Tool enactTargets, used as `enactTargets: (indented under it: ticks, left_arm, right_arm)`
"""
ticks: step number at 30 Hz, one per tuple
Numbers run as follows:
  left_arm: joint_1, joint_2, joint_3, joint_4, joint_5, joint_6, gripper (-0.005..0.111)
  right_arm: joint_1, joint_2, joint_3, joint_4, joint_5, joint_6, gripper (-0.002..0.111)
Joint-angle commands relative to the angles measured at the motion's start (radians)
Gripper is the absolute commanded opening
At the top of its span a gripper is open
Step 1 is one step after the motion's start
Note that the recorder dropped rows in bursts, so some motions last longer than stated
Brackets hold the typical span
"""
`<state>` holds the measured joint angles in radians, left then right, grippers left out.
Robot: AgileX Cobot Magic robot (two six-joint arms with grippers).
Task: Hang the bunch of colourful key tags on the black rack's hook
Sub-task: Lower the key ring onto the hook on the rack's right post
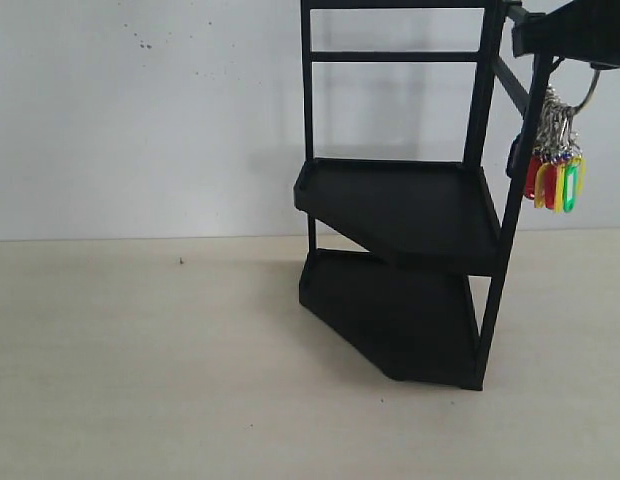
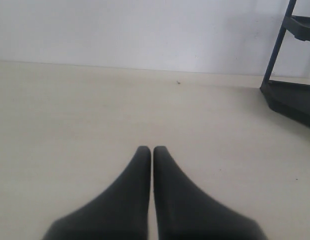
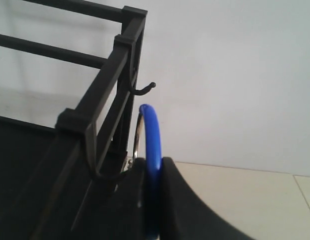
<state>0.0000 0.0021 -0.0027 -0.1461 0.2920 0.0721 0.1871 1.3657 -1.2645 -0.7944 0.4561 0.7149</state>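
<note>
– Blue-coated metal is sitting between the fingers of the right gripper (image 3: 152, 165), is it?
– Yes. The jaws are clamping on the large, partly blue metal ring of the colourful key tag bunch (image 3: 149, 131), pinching one arc so the rest of the loop is standing clear of the fingertips.
– How is it handling, in your view?
– Probably light. The ring is looking stiff and slick, while the red, yellow and green plastic tags (image 1: 557, 178) are dangling loose and are likely to swing. Holding it by the ring seems wisest.
– And the pose?
– The arm is reaching in high, holding the bunch in the air just beside the outer upright of the tall black metal two-tier rack (image 1: 390, 205), which is standing near the far edge of the tabletop (image 1: 140, 350), right of middle. The small black upturned hook (image 3: 145, 89) is jutting out just beyond the ring's free arc, not touching it.
– The left gripper (image 2: 152, 150)?
– Its fingers are resting together, empty, low over the table.
</note>
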Motion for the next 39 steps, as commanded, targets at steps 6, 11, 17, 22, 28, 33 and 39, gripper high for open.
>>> enactTargets:
  ticks: [6,11,17,22,28,33,39]
  left_arm:
    - [-0.001,-0.002,0.003,0.005,-0.008,0.003,0.004]
    - [-0.001,-0.002,0.003,0.005,-0.008,0.003,0.004]
    - [-0.001,-0.002,0.003,0.005,-0.008,0.003,0.004]
    - [-0.001,-0.002,0.003,0.005,-0.008,0.003,0.004]
    - [-0.001,-0.002,0.003,0.005,-0.008,0.003,0.004]
    - [-0.001,-0.002,0.003,0.005,-0.008,0.003,0.004]
    - [-0.001,-0.002,0.003,0.005,-0.008,0.003,0.004]
  right_arm:
    - [-0.004,-0.007,-0.002,0.071,-0.027,-0.018,0.000]
    - [-0.004,-0.007,-0.002,0.128,-0.040,-0.072,0.000]
    - [-0.004,-0.007,-0.002,0.130,-0.027,-0.078,0.000]
    - [-0.004,-0.007,-0.002,0.130,-0.043,-0.078,0.006]
    - [-0.004,-0.007,-0.002,0.130,-0.048,-0.078,0.054]
    - [-0.004,-0.007,-0.002,0.126,-0.031,-0.078,0.062]
    - [-0.004,-0.029,-0.002,0.113,-0.017,-0.078,0.062]
